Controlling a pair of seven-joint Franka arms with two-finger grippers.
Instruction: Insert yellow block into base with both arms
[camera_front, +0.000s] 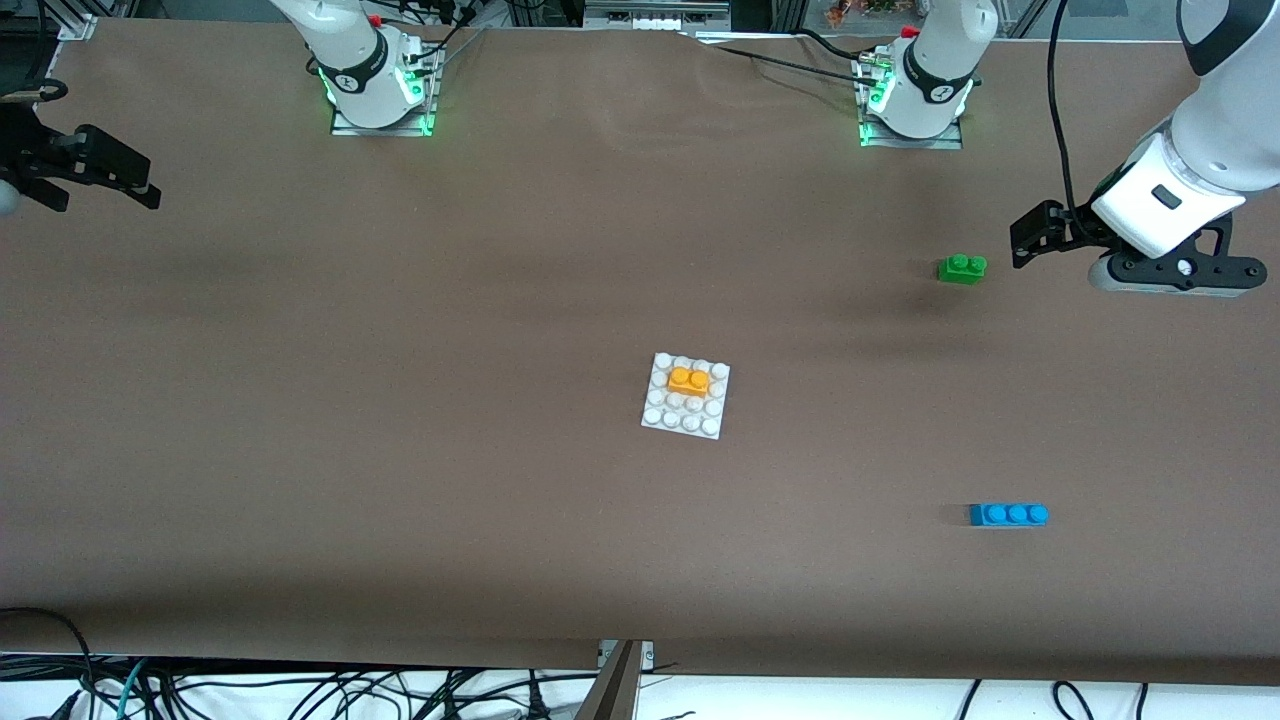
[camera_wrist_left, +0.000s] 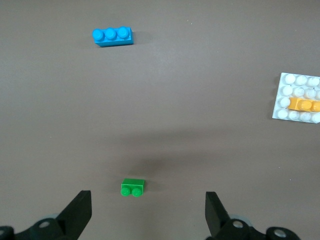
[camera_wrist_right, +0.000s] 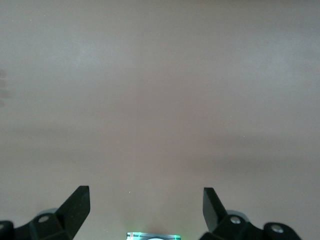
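RISK: yellow block (camera_front: 689, 381) may sit only loosely on base (camera_front: 686, 396), mid surface, so a nudge could unseat it | HOLDS: base carries the yellow block alone | left gripper (camera_front: 1033, 232) fingers apart, empty, near green brick (camera_front: 962, 268) | right gripper (camera_front: 85, 170) fingers apart, empty, waits at the right arm's end

The yellow block (camera_front: 689, 381) sits on the base (camera_front: 684, 424) mid-surface. Both tools hang over the surface's ends: left tool (camera_front: 1030, 235) near a green brick (camera_front: 962, 268); right tool (camera_front: 95, 170) apart.
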